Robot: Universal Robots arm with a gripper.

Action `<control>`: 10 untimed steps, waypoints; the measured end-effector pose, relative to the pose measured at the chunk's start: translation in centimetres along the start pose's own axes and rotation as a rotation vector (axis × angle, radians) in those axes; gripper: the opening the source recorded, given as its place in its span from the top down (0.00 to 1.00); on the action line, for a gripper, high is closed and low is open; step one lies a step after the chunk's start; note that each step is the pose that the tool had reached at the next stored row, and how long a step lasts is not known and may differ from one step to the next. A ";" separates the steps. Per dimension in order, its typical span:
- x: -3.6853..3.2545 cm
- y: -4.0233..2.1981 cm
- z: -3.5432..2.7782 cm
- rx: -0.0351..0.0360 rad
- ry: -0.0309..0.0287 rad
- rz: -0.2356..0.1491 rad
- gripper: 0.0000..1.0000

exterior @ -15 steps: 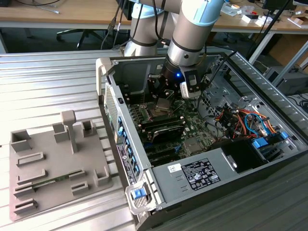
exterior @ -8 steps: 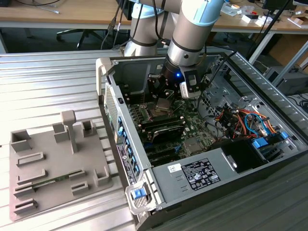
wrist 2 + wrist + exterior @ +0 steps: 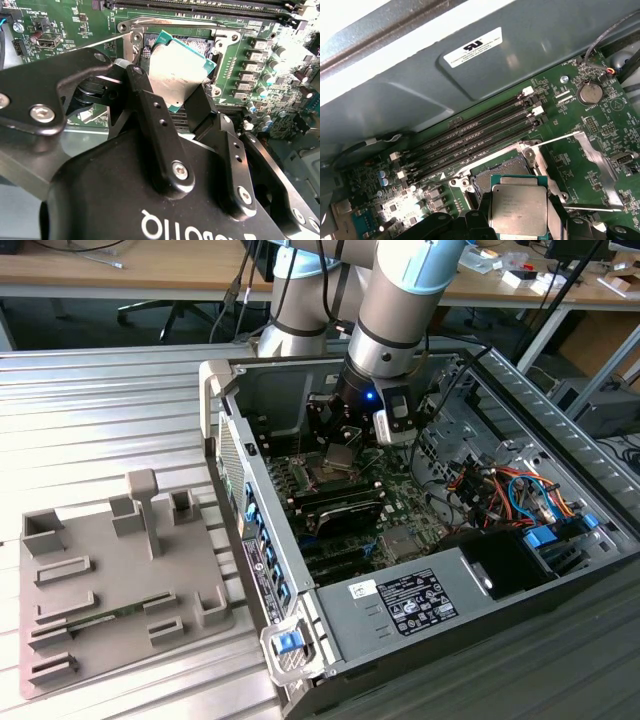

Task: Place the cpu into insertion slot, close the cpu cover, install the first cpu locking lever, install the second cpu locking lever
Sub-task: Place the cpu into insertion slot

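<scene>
The cpu (image 3: 519,209), a flat silvery square with a green rim, is pinched between the black fingers (image 3: 482,216) of my gripper (image 3: 520,222), which is shut on it. It hangs tilted just above the insertion slot (image 3: 501,171), a dark square socket with a metal rim, and partly overlaps it. The second wrist view shows the cpu (image 3: 176,67) slanting over the insertion slot (image 3: 205,42). The cpu cover (image 3: 595,152) stands swung open beside the socket, with thin lever rods along it. In the exterior view my gripper (image 3: 342,445) reaches into the open computer case.
Long black memory slots (image 3: 470,140) run beside the socket, near the grey case wall (image 3: 470,85). A coin battery (image 3: 590,92) sits on the board. Cables and a drive bay (image 3: 520,510) fill the case's right side. A grey fixture tray (image 3: 100,580) lies on the exterior view's left.
</scene>
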State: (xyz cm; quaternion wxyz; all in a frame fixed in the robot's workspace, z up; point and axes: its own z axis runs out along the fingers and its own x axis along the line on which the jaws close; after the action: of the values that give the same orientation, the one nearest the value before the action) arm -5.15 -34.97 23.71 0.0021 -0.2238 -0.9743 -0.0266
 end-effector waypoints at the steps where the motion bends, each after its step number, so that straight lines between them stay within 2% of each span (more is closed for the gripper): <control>1: 0.00 0.00 0.00 0.0000 0.0000 0.001 0.47; 10: 0.00 0.00 0.00 -0.0001 -0.0005 0.010 0.47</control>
State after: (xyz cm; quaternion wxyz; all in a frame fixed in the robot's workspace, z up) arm -5.15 -34.97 23.71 0.0020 -0.2287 -0.9731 -0.0266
